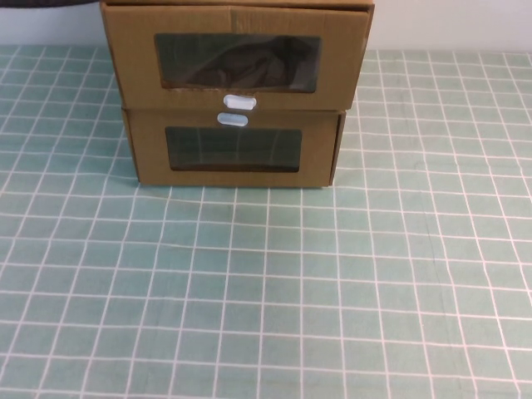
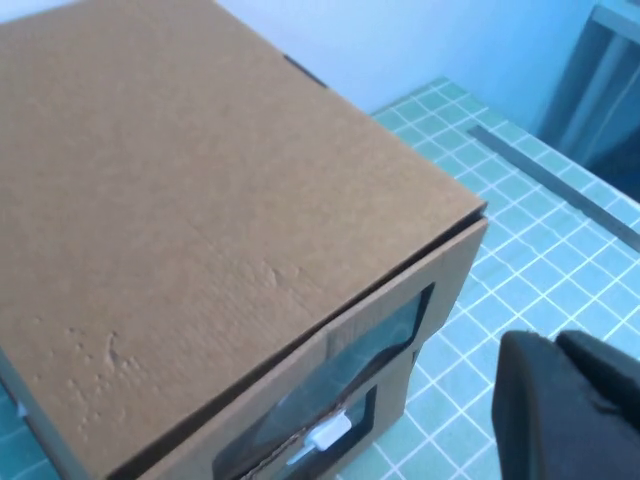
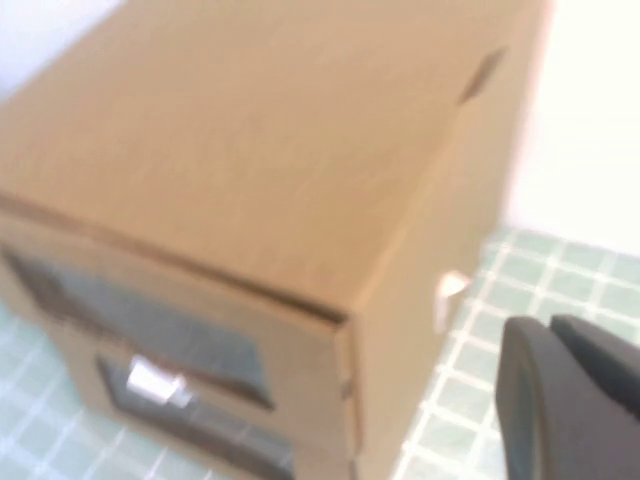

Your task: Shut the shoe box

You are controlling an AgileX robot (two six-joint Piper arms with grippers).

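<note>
A: Gripper status?

B: Left gripper (image 2: 565, 410) hovers above the stack's left side, right gripper (image 3: 570, 400) above its right; both are closed.

A: Target location?

B: The shoe box (image 1: 236, 56) sits at the table's far centre, on top of the lower box (image 1: 234, 150).

A: Failure risks?

B: Pushing the drawer front off-centre could skew it. Excess force may slide the whole stack back.

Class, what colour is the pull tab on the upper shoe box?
White, on the shoe box tab; clearest in the high view.
</note>
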